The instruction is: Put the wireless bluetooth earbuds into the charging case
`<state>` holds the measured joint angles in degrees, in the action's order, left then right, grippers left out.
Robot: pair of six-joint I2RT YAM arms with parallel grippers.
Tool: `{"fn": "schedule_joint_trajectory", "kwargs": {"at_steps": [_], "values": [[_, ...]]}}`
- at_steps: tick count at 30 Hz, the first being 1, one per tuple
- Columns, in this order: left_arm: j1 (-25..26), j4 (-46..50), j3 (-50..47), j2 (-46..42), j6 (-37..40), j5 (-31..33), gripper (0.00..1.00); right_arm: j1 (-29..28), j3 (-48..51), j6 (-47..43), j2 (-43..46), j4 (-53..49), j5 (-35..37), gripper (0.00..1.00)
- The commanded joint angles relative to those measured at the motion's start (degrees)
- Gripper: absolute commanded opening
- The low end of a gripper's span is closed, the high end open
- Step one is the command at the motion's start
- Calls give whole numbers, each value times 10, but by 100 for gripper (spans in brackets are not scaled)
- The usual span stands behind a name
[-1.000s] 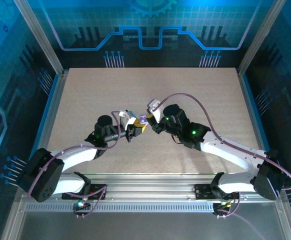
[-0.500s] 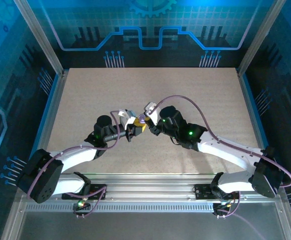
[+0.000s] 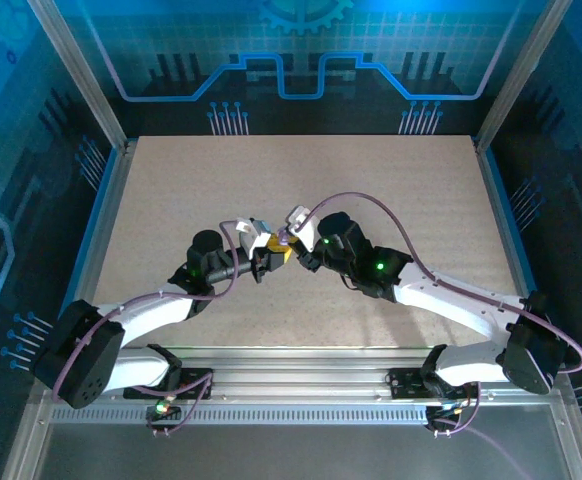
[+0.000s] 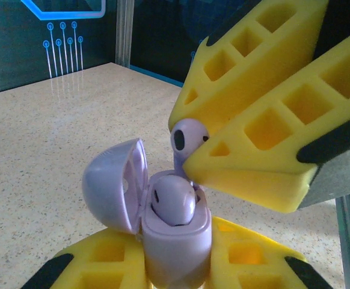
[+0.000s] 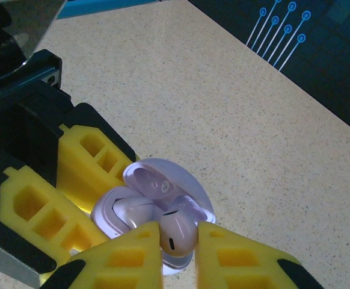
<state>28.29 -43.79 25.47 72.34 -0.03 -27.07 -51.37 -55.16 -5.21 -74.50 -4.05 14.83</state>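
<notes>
Second earbud pinched over the open charging case, mid-table.

The lilac charging case (image 4: 176, 247) is clamped upright between the yellow fingers (image 4: 97, 262) of the left gripper (image 3: 273, 256), over the middle of the speckled table (image 3: 171, 200). Its lid (image 4: 112, 183) is swung open, to the left as seen from the left wrist. A seated earbud (image 4: 174, 201) is lodged in the case body. The second earbud (image 4: 187, 135) is pinched between the pressed-in tips of the right gripper (image 5: 178, 229), just above and touching or nearly touching the case's far rim. Its rounded head is turned up and its stem down. The stem's lower end is hidden by a finger, so entry into the socket cannot be confirmed. The two grippers are met tip to tip.
</notes>
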Motion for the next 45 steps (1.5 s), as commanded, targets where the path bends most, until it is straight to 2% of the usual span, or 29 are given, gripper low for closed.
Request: {"fn": "schedule_joint_trajectory", "kwargs": {"at_steps": [1,14,22,26,33,37,42,45], "values": [[4,-14,22,-17,2,-13,18,-12,-19,-6,3,-16,-18,21],[5,-11,23,-19,6,-13,18,-13,-31,23,11,-14,-44,29],[5,-7,22,-22,8,-11,18,-4,-35,51,26,-14,-56,42],[5,-7,23,-22,9,-12,18,7,-38,75,35,-13,-72,45],[6,-11,22,-17,9,-10,18,32,-43,141,52,-10,-117,49],[6,-9,22,-21,12,-8,18,67,-51,199,57,-35,-152,49],[6,0,22,-27,20,-4,18,129,-53,316,60,-67,-253,50],[7,2,21,-27,20,-2,18,150,-56,373,57,-103,-285,50]]}}
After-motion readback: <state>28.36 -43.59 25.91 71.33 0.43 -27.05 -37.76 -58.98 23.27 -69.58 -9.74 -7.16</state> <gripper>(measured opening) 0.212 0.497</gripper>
